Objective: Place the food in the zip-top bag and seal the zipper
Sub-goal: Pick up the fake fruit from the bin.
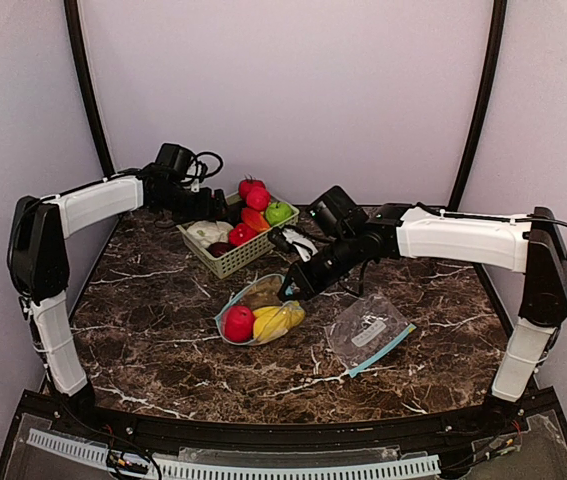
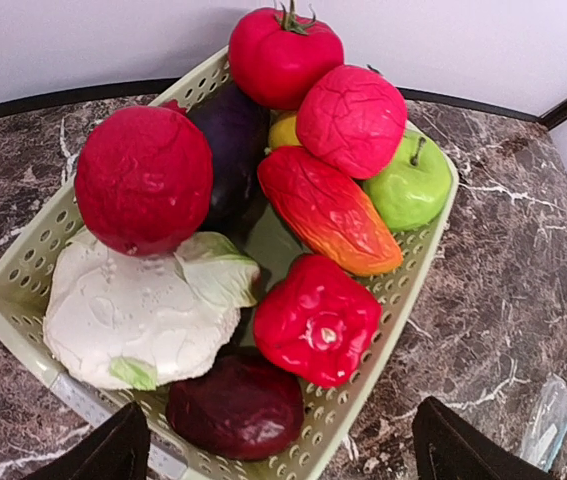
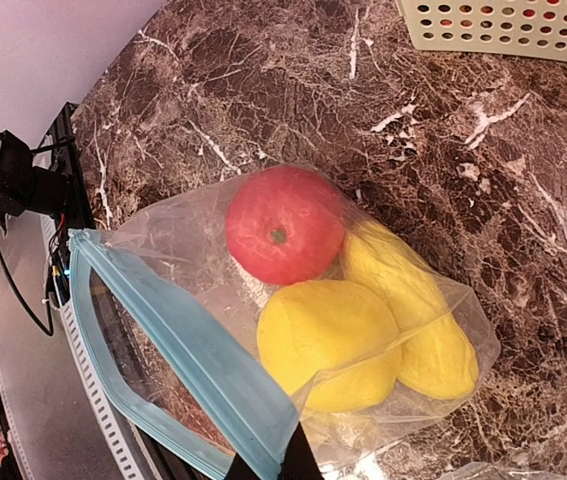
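The food fills a pale green basket [image 2: 415, 268]: a red pepper [image 2: 315, 318], a dark maroon piece [image 2: 238, 405], a pale cabbage [image 2: 128, 320], red fruits, an eggplant, a green apple [image 2: 413, 185]. My left gripper [image 2: 283, 452] hovers open over the basket's back-left side, holding nothing. The zip-top bag [image 1: 253, 300] lies mid-table with its mouth open, holding a red fruit [image 3: 283, 225] and two yellow pieces [image 3: 328, 340]. My right gripper [image 3: 268, 468] is shut on the bag's blue zipper rim [image 3: 183, 340], lifting it.
A second, flat zip-top bag [image 1: 368, 335] lies on the marble table to the right of the filled one. The basket [image 1: 233, 262] stands at the back centre-left, close to the rear wall. The right arm reaches in over the table's middle, the left over the back left.
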`<state>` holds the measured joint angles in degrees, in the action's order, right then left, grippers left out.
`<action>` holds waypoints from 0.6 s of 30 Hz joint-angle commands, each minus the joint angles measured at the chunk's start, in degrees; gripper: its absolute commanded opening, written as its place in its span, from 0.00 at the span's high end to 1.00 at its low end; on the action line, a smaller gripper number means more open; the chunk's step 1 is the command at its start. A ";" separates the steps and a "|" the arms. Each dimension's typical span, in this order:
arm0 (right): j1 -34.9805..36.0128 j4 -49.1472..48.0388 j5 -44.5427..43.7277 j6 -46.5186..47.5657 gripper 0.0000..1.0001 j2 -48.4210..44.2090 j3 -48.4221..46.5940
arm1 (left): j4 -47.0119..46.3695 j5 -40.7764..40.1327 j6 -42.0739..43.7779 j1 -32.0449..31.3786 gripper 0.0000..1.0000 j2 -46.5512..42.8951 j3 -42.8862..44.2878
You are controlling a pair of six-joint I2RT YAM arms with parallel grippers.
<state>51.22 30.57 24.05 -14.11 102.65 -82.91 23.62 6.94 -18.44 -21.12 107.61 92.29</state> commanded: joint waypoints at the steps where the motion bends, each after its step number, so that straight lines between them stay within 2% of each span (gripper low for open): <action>1: 0.02 -2.61 1.53 -0.82 1.00 1.04 -1.98 | -2.32 -2.96 -0.13 1.68 0.08 3.52 4.28; 7: -0.03 -2.79 1.79 -1.06 1.00 1.55 -2.34 | -2.44 -7.51 0.88 2.59 0.07 10.11 11.22; 18: 0.02 -2.35 1.43 -1.55 1.00 1.87 -2.67 | -3.57 -7.96 1.88 3.63 0.04 18.82 17.30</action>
<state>51.22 29.58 24.86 -15.14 103.59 -83.68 20.40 -0.08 -17.67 -18.00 124.90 107.68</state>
